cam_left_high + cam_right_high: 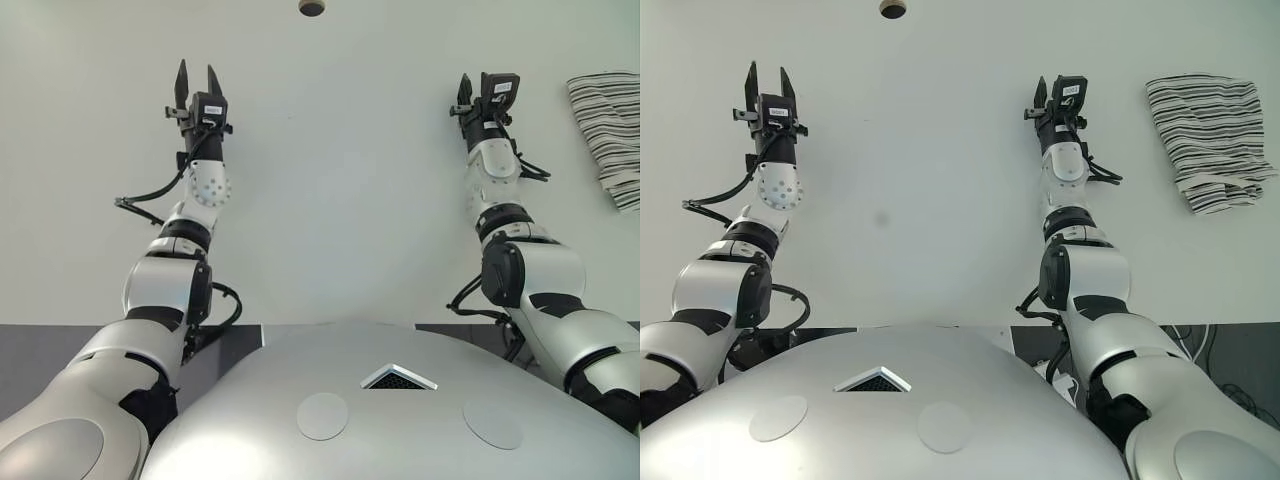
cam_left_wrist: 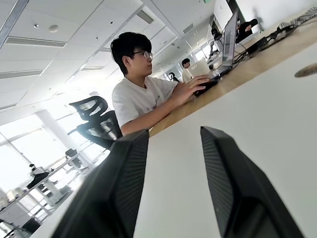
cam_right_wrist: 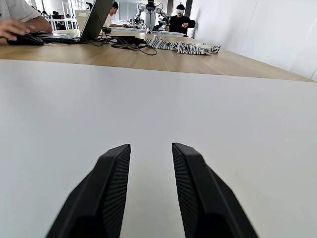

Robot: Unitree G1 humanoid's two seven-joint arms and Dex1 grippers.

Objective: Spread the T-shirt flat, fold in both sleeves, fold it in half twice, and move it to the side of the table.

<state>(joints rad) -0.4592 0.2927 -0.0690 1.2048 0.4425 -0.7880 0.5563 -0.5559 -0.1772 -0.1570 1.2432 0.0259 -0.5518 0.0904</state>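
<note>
In the left eye view the frame's right edge cuts off the T-shirt (image 1: 606,130). The right eye view shows it whole: a striped, folded bundle whose layers you cannot count. You also cannot tell how near it lies to the table's right edge. A small dark disc (image 1: 312,7) on the far side is half cut by the frame's top and too small to identify. The white table (image 1: 340,200) stretches between both arms and beyond them toward the far side; its near edge shows as a line against the dark floor. The left gripper (image 1: 197,78) is extended over the table's left part, fingers moderately parted, holding nothing. The right gripper (image 1: 1048,95) is over the right-centre, seen side-on from the head. Its wrist view shows the fingers (image 3: 111,188) a small gap apart with nothing between them. The T-shirt lies to the right of your right gripper, near but apart.
</note>
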